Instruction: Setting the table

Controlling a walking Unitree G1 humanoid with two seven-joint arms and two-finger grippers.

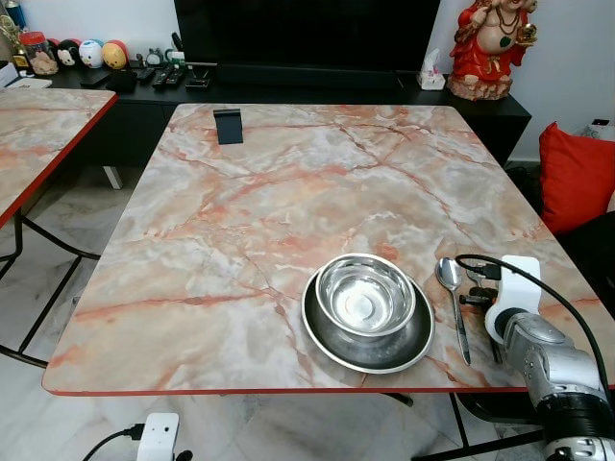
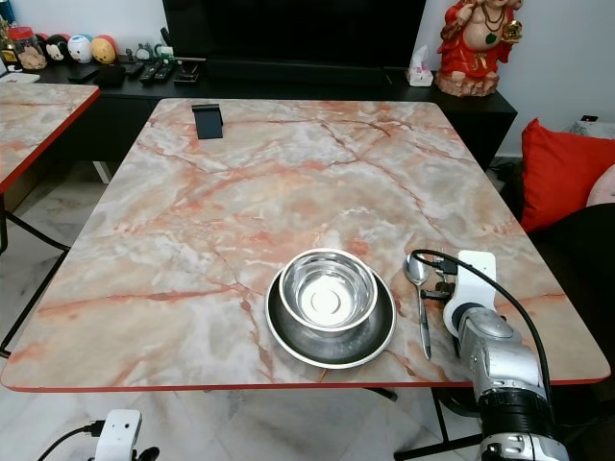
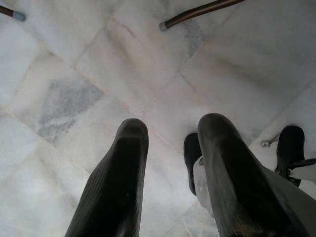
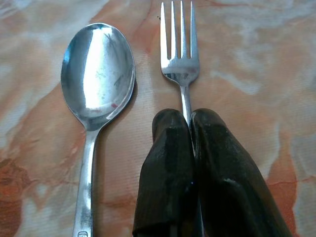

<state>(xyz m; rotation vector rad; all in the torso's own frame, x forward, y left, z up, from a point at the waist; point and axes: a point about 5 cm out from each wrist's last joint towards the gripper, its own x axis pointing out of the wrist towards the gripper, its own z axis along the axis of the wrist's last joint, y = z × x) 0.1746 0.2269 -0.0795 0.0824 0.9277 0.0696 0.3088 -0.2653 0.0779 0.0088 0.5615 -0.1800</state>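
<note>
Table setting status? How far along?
Done: bowl sits in the plate, spoon lies on the table to the plate's right. In hand: right gripper is shut on the fork, beside the spoon. Left: release it. Left gripper hangs open over the floor.

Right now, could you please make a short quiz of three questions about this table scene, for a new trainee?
1. True or false: the bowl sits inside the plate.
2. What does the right gripper hold?
A. the spoon
B. the fork
C. nothing
3. Fill in: the spoon lies between the plate and the ____.

Key:
1. True. The bowl rests in the plate near the front edge of the marble table.
2. B. Its fingers are shut on the handle of the fork, which lies on the table.
3. Fork. The left gripper hangs open over the floor.
</note>
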